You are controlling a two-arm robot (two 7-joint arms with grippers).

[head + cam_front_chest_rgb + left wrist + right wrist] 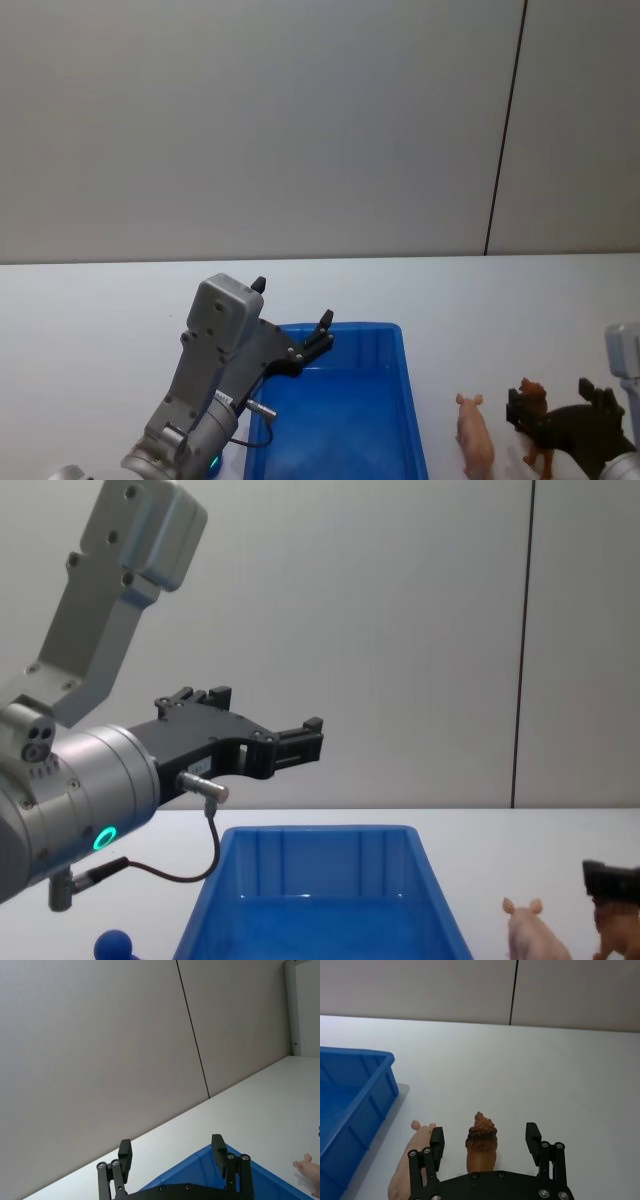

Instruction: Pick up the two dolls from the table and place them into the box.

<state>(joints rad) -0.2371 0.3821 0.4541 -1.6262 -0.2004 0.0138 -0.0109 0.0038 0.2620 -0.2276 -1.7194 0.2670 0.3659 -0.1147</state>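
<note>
The brown lion doll [533, 412] stands on the white table [100, 320], right of the blue box [402, 345]. My right gripper [557, 400] is open and low at the table, its fingers either side of the lion [481, 1139] without touching it. The pale pink pig doll [475, 435] stands between the lion and the box; in the right wrist view the pig [400, 1182] is just outside one finger. My left gripper [292, 303] hangs open and holds nothing above the box's left rear corner. In the chest view the left gripper [265, 715] is well above the rim [320, 831].
A dark blue ball-topped object [115, 945] sits left of the box near the front. A grey wall with a dark vertical seam [505, 130] stands behind the table. Bare tabletop lies behind the box and to the far right.
</note>
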